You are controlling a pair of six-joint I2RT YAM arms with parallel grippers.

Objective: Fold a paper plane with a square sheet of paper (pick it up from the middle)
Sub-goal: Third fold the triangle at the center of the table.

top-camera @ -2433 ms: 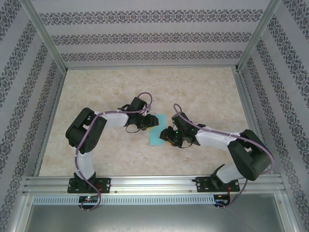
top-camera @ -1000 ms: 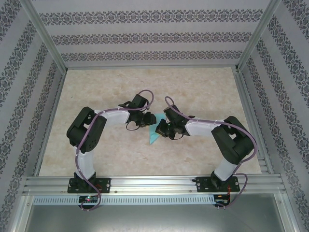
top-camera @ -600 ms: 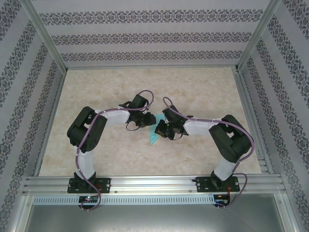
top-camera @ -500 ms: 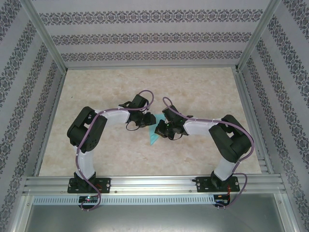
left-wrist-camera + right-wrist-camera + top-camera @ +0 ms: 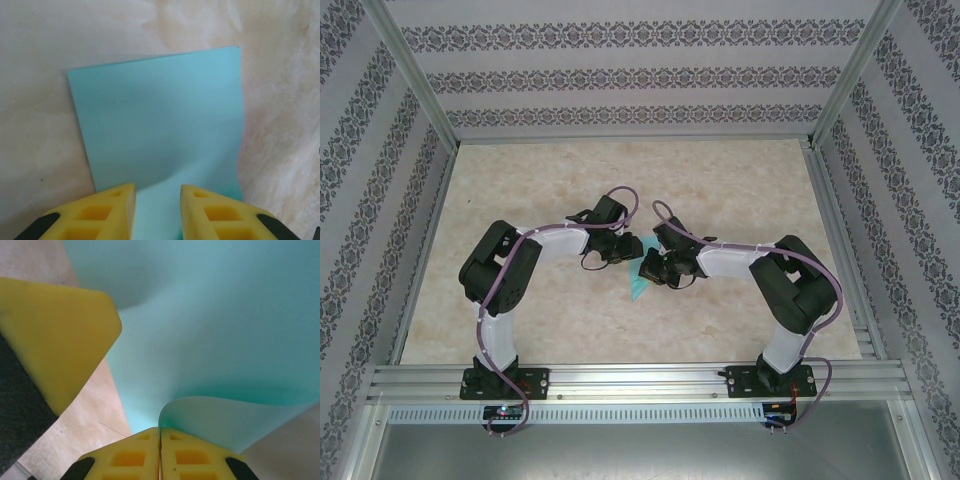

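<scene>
A beige, marble-patterned counter (image 5: 720,180) sits inside a silver metal frame (image 5: 620,378), walled with white wallpaper (image 5: 620,75) in dark floral stripes. Two black-and-white arms reach in from the near edge and meet at mid-counter over a sheet (image 5: 639,284). The sheet is thin, smooth, plain turquoise paper. One part lies flat on the counter; the side by the right arm curls up in a soft bend. The left end effector (image 5: 157,192), with blocky yellow fingers, stands slightly spread over the flat part's edge. The right end effector (image 5: 160,432) is pressed together, pinching the curled edge.
</scene>
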